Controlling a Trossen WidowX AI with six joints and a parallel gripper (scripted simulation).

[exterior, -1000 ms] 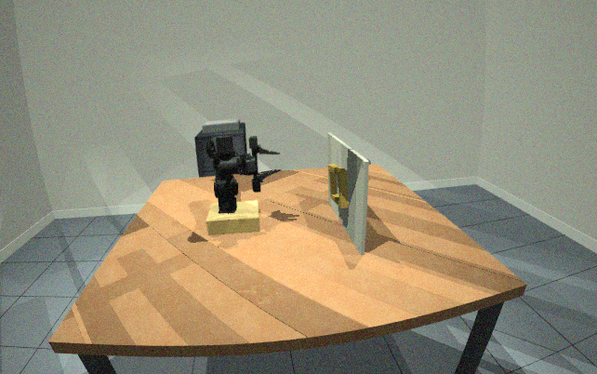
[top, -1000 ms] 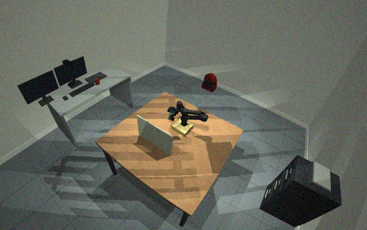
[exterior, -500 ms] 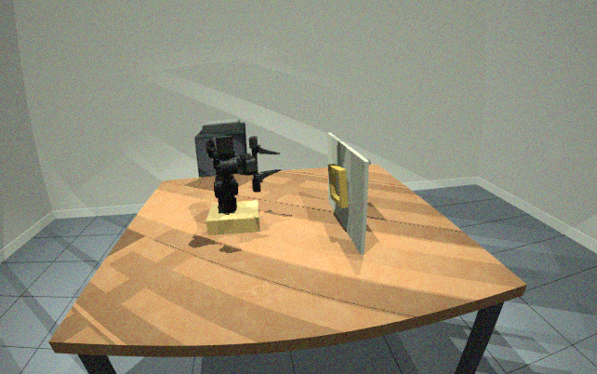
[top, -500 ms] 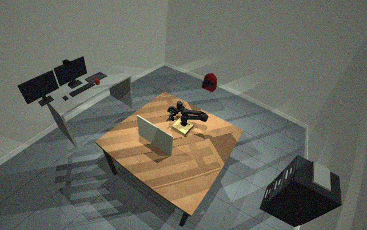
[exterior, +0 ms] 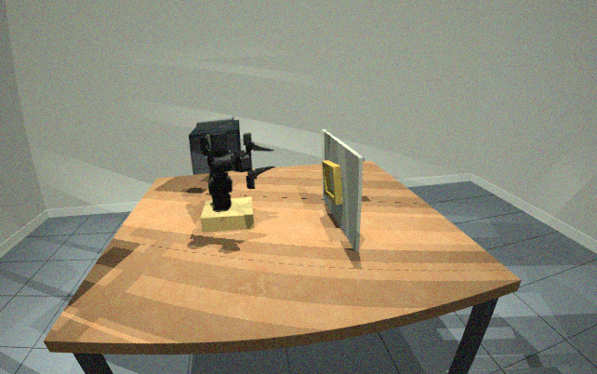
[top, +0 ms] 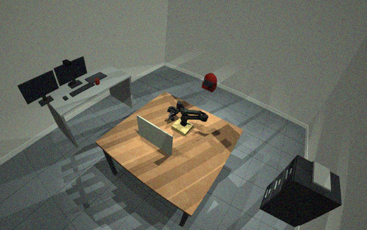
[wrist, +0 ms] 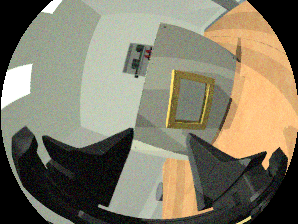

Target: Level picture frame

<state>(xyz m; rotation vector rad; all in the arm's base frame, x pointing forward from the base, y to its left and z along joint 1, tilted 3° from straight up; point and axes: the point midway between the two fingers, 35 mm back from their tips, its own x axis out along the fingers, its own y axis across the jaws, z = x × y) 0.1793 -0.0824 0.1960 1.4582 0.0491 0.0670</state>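
Yellow frame apart from open pincer; screw hidden.

The arm rises from its base block, folds at the elbow and reaches level — its claw partly open, one finger above the other, holding nothing, well apart from the block.

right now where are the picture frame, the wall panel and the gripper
picture frame (wrist: 172,104): wrist view, on its left gold rail
wall panel (exterior: 351,186): exterior view, on its near edge
gripper (exterior: 264,159): exterior view, midway between the open fingertips
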